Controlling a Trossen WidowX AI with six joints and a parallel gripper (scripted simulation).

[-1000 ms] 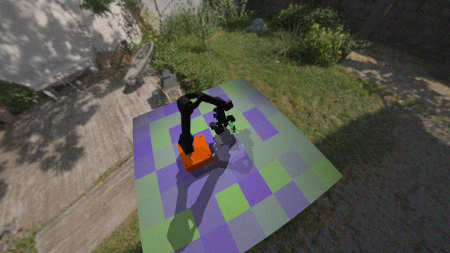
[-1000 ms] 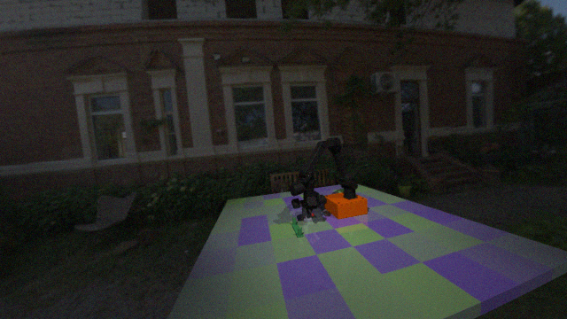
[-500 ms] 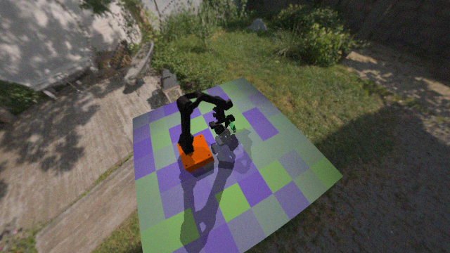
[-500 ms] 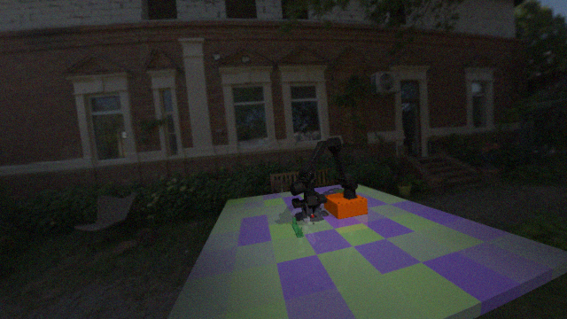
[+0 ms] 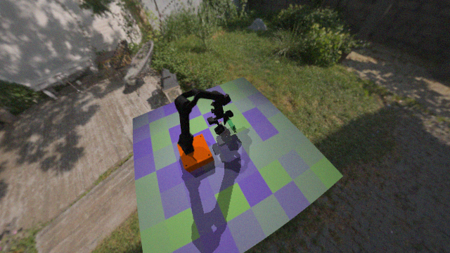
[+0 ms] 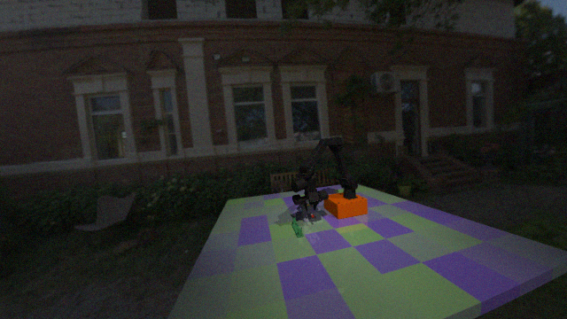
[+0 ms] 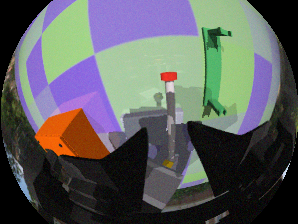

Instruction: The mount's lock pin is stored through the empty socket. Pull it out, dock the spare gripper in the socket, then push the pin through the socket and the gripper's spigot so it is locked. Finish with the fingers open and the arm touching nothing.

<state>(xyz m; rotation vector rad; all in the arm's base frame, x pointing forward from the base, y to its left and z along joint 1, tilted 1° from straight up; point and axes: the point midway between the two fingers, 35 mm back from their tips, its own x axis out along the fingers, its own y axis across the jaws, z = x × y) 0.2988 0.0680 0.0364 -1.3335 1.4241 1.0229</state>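
While the lock pin (image 7: pixel 172 106), a grey rod with a red cap, stands upright in the middle of the wrist view, its lower end seems to sit in or on the grey mount (image 7: pixel 154 137) just below it; whether it is seated in the socket or merely resting there I cannot tell. To the upper right of that view the green spare gripper (image 7: pixel 213 72) lies flat on the checkered counter (image 7: pixel 127 23), apart from the mount and plainly not docked. My judgement is that the task is in its early part: the spare is yet to be picked up and seated, and the pin is yet to be pushed through socket and spigot to lock it.

The pincer (image 7: pixel 168 152) hovers over the mount with its two dark fingers parted about halfway, one on each side of the pin's lower part. It grips nothing; a gap shows between each finger and the rod. At the left edge of the wrist view sits the arm's orange base block (image 7: pixel 63 132).
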